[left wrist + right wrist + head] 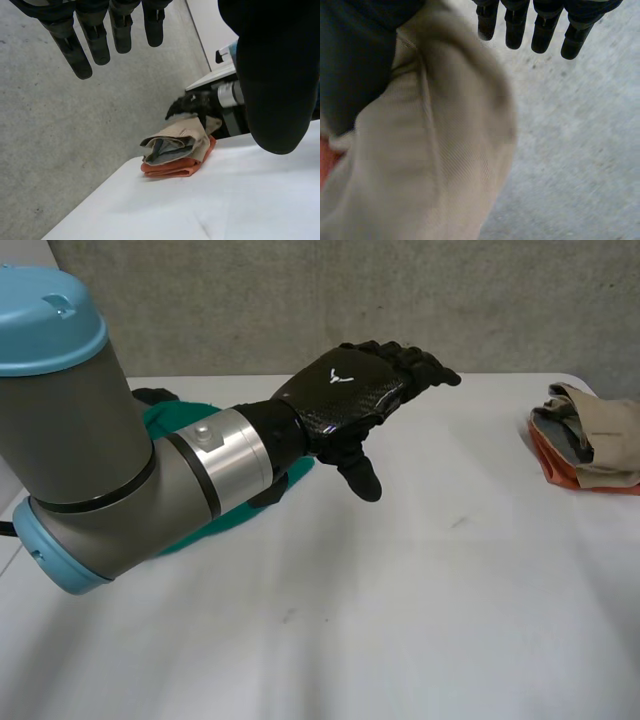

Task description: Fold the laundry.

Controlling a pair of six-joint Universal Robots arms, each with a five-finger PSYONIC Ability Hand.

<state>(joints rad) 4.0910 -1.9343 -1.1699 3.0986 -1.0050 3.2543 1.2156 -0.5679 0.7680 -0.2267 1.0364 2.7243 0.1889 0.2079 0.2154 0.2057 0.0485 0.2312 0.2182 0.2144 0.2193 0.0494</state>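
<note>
At surface's [420,620] left edge, under left arm [90,450]: green cloth [162,426], behind spread, empty left robot hand [345,395].

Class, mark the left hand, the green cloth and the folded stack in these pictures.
left hand [345,390]: head view, back of the palm.
green cloth [163,422]: head view, its far side.
folded stack [176,145]: left wrist view, tan top layer.
</note>
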